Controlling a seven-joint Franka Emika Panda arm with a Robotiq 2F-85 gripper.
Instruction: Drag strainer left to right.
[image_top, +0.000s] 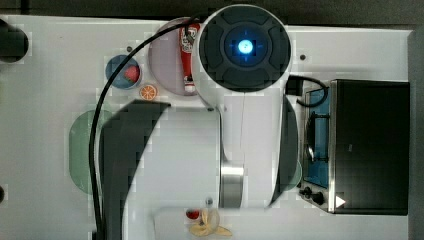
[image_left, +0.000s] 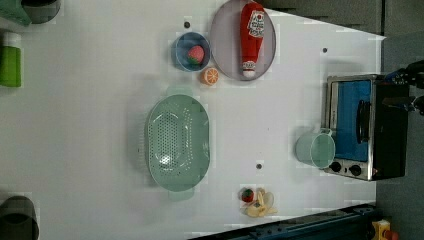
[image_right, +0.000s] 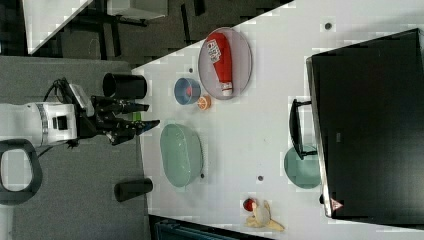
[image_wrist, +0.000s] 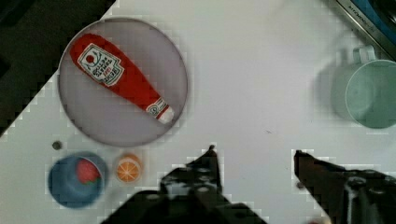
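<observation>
Nearest to us in the wrist view are the two dark fingers of our gripper (image_wrist: 254, 156), standing apart with bare white table (image_wrist: 261, 70) between them and nothing held. We judge they are spread like this in readiness: open jaws can drop over a rim, and the strainer offers one all the way round.

In the right view the gripper (image_right: 145, 115) hangs high and clear of the table, its tips pointing toward the strainer (image_right: 181, 155), which lies just past and a little to one side of them, not touched. We take this for a start pose, with the descent not yet begun.

In the left view the strainer (image_left: 177, 142) sits alone in the open middle of the table, mouth up and holes showing. That free ground is what makes a drag workable.

Beyond the open jaws in the wrist view lie the plate (image_wrist: 122, 81) with the ketchup bottle (image_wrist: 120, 77) on it, and off to one side the cup (image_wrist: 369, 91) close by the toaster oven (image_left: 362, 125). We judge these to be bystanders, and the cup a look-alike we should not mistake for our target.
</observation>
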